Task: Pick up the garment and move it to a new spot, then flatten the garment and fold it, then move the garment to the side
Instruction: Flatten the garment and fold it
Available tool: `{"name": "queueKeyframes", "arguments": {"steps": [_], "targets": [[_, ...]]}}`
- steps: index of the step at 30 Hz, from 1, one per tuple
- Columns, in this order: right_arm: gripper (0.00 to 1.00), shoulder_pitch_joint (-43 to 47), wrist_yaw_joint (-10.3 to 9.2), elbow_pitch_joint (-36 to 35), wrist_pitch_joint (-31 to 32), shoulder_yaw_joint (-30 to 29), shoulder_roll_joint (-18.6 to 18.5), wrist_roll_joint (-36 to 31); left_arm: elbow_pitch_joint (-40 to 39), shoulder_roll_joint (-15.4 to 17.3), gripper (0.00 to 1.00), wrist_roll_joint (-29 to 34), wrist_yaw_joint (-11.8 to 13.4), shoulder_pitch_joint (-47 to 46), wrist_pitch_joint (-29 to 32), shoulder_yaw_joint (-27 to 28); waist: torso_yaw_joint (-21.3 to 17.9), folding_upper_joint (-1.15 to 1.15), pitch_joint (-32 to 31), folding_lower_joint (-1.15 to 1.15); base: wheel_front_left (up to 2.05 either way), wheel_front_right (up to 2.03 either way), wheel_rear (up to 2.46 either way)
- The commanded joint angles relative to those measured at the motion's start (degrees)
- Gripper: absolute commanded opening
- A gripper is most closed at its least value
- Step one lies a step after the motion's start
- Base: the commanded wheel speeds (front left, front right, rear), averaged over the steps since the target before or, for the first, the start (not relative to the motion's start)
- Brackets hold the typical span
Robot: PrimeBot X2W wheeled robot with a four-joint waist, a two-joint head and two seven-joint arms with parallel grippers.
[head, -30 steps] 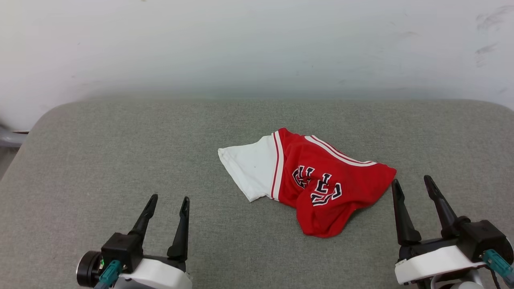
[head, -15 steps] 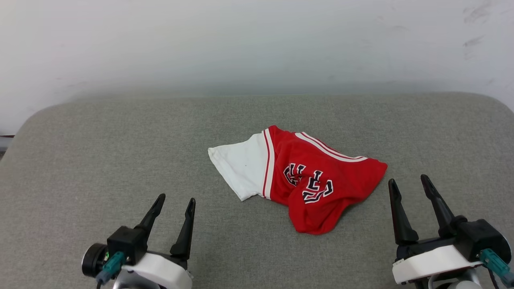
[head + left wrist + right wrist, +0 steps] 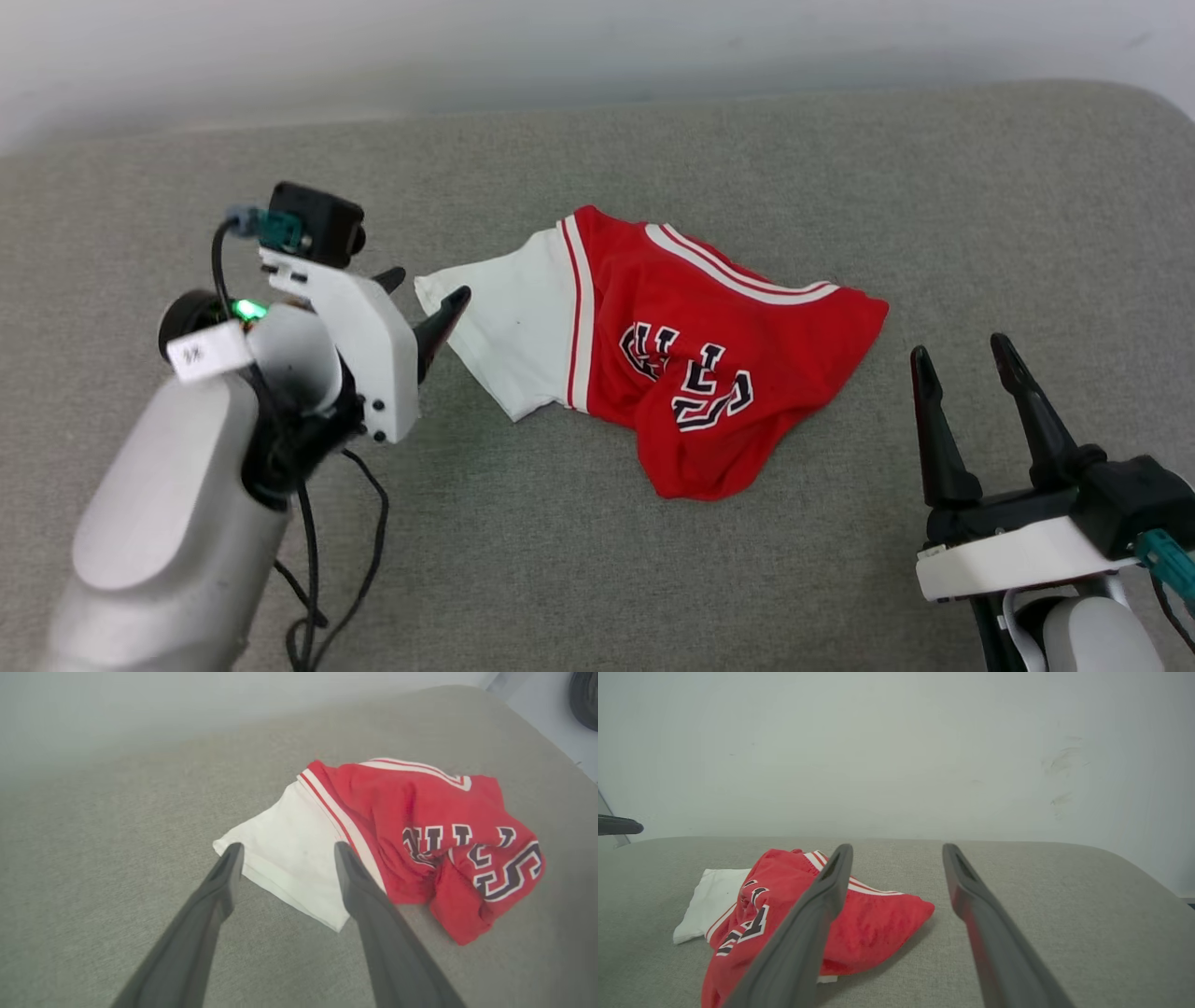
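Note:
The garment (image 3: 691, 345) lies crumpled on the grey padded surface, a red jersey with black, white-outlined lettering and a white sleeve (image 3: 509, 322) spread out on its left. My left gripper (image 3: 425, 287) is open and hovers at the outer edge of that sleeve. In the left wrist view its fingertips (image 3: 288, 847) straddle the sleeve's corner (image 3: 289, 868) from well above, with the red body (image 3: 420, 807) off to the right. My right gripper (image 3: 962, 353) is open and empty, a short way right of the garment's red hem. In the right wrist view that gripper (image 3: 897, 848) points past the garment (image 3: 873, 919).
The grey padded surface (image 3: 840, 168) has rounded back corners and ends at a white wall (image 3: 896, 742). Black cables (image 3: 355, 560) hang from my left forearm. A dark object (image 3: 584, 695) sits beyond the surface's far right edge.
The head camera has tilted down. My left arm has reached forward and right, bringing its open gripper to the white sleeve. The right gripper has stayed put, and the garment has not moved.

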Motion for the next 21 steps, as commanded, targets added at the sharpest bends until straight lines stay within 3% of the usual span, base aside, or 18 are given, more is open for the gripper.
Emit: {"name": "queueKeyframes", "arguments": {"steps": [1, 5, 9, 21], "targets": [[1.0, -1.1, -0.04, -0.4, -0.1, 0.2, 0.1, 0.2, 0.8, 1.2, 1.0, -1.4, -0.1, -2.8, 5.0, -0.7, -1.9, 0.0, 3.1, -0.01, 0.0, 0.0, 0.0], [1.0, -2.7, -0.04, -1.1, -0.1, 0.9, 0.1, 0.9, 4.1, 2.4, 1.0, -4.2, 0.0, -10.4, 15.1, -1.5, -3.6, 0.0, 6.1, -0.01, 0.0, 0.0, 0.0], [1.0, -3.7, -0.04, -1.3, -0.1, 1.7, 0.1, 1.2, 9.0, 3.3, 1.0, -3.9, 0.4, -15.0, 19.6, -2.2, -5.2, 0.0, 8.2, -0.01, 0.0, 0.0, 0.0], [1.0, -5.1, -0.04, -1.7, -0.1, 2.1, 0.1, 2.1, 22.1, 5.1, 1.0, 0.7, 1.1, -18.0, 15.7, -4.2, -7.2, 0.0, 11.2, -0.01, 0.0, 0.0, 0.0]]}}
